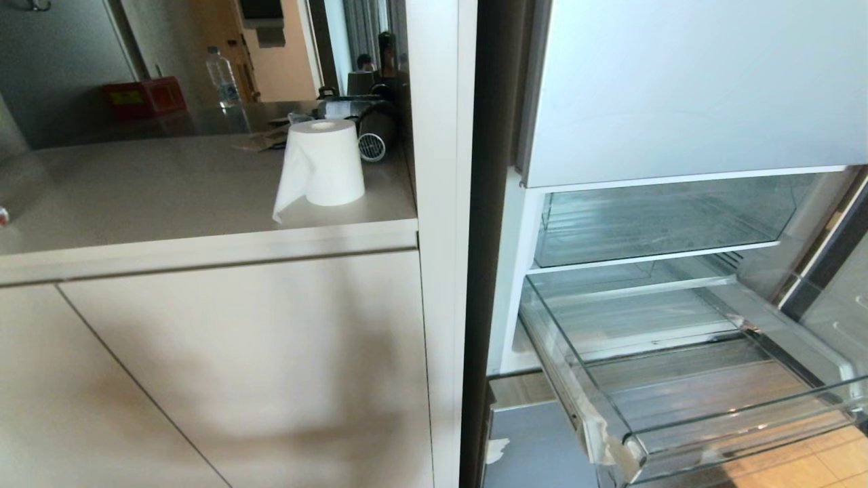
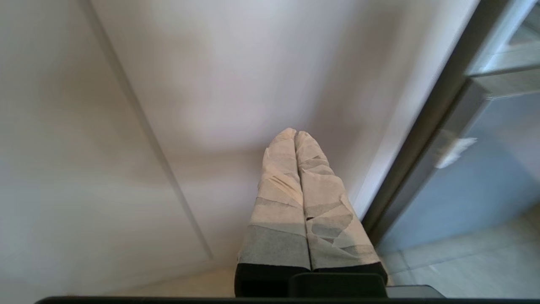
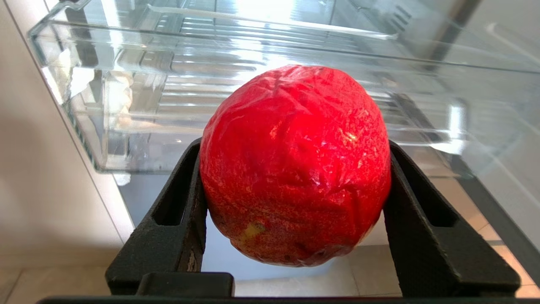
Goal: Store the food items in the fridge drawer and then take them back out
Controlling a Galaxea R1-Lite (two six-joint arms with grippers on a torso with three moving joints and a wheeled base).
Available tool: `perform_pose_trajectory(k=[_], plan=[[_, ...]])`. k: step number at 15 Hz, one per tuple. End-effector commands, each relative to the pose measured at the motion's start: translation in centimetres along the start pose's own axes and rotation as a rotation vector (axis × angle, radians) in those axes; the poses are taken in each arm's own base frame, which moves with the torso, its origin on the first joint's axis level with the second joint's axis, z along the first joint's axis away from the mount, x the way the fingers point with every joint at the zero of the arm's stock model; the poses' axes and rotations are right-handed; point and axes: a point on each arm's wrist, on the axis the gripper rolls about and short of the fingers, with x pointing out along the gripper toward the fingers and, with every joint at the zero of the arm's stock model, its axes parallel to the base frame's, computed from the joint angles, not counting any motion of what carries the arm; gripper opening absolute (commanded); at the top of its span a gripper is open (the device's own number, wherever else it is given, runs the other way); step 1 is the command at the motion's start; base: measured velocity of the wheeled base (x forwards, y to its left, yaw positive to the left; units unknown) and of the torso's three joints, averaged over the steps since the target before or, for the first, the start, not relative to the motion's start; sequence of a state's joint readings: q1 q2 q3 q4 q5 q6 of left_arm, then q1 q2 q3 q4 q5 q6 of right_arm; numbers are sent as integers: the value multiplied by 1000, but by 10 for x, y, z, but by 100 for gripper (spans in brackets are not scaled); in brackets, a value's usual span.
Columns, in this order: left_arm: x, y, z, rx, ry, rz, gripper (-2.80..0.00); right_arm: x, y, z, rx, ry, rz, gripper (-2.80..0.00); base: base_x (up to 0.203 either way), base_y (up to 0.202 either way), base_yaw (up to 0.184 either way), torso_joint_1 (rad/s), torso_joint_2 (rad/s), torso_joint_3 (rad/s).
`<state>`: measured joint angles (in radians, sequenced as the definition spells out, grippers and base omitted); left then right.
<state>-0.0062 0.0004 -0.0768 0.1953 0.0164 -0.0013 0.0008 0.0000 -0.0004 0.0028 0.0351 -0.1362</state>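
Head view, fridge drawer (image 1: 685, 407): you see it pulled out at about 4 o'clock in the picture, its clear front wall toward you and its ribbed floor bare in the part that shows.
Head view, compartment: a smaller clear compartment (image 1: 661, 220) sits just above the drawer, under the pale door panel (image 1: 698, 88).
Head view, counter: at 10 o'clock you have a beige countertop (image 1: 169, 196) with 1 paper roll (image 1: 325, 166) standing upright near its right end, a loose sheet hanging down its left side.
Head view, arms: neither gripper shows here.
Left wrist view, left gripper (image 2: 295, 137): you see its 2 tape-wrapped fingers pressed together, closed on nothing, pointing at the plain cabinet front (image 2: 168, 105).
Left wrist view, fridge edge: the dark fridge frame (image 2: 426, 139) runs along the 3 o'clock side, near the fingers but apart from them.
Right wrist view, right gripper (image 3: 295, 181): its 2 black fingers clamp 1 red fruit (image 3: 295, 164), 1 on each side.
Right wrist view, fruit: shiny, wrinkled skin, 1 small yellow spot low down; it fills the gap between the fingers.
Right wrist view, drawer: the fridge drawer (image 3: 126, 105) lies beyond the fruit toward 12 o'clock, so the fruit is held outside it, in front of the clear front wall.
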Motion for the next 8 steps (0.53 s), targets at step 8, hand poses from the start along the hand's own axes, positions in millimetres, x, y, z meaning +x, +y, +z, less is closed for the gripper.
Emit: perform_pose_trajectory(k=[8], plan=[[0,0,0,0,1,-1,-280,0,0,0,14,4,1,-280,1,7,-165,4,3,2]])
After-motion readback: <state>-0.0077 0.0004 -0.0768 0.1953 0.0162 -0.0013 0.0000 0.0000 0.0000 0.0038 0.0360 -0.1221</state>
